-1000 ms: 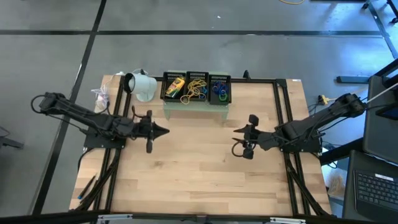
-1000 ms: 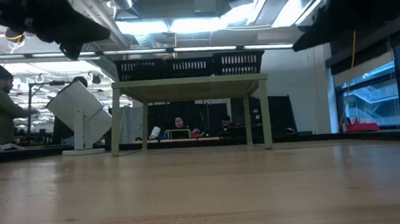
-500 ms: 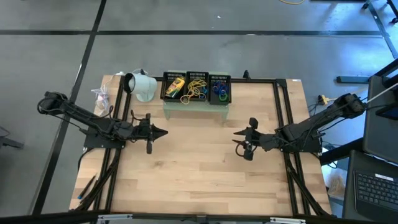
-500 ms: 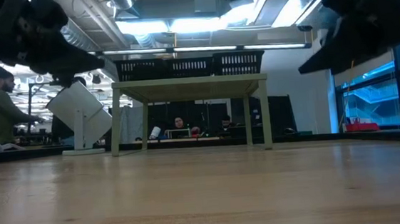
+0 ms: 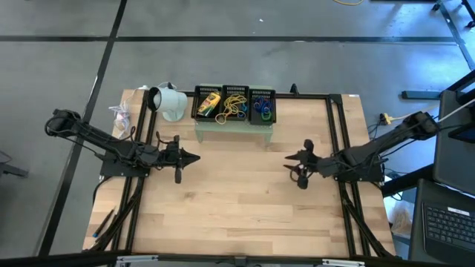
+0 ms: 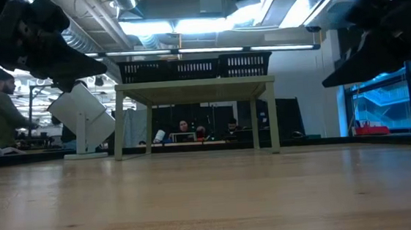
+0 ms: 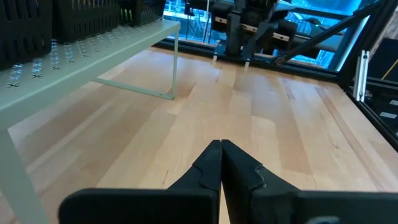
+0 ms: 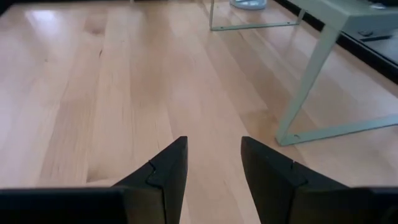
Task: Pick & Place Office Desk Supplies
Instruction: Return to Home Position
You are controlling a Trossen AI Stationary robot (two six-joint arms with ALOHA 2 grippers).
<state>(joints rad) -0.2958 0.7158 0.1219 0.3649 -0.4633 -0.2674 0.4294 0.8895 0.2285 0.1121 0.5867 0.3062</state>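
Main change vs half a sec ago: the right gripper [image 5: 289, 158] had slid back toward its own base, away from table centre, w/ nothing in it. Its fingers [image 8: 168, 165] stood apart, bare wood btwn them. The left gripper [image 5: 194, 156] hadn't shifted in that half sec; its small pull-back came just before. Its fingers [image 7: 208, 165] were pressed together, also empty. Both hung above the table [image 5: 237, 215], tips facing each other, well apart.

Supplies [image 5: 237, 104]: all up on the stand [image 5: 233, 127], inside three black trays [image 5: 236, 88] side by side. Boxes [image 5: 209, 101] were in the tray nearest the left gripper, rubber bands [image 5: 234, 98] in the middle one, clip rings [image 5: 261, 107] in the one nearest the right gripper. The stand sat beyond and btwn the two grippers, toward the far edge, well apart from both. Nothing loose showed on the wood near either gripper.

Judgement: sorting & shelving looked done; this was just the arms retracting to rest pos. Left seemed approx. parked, right prob. had a bit more to fold back. Little risk, as neither gripper was near the stand's legs.
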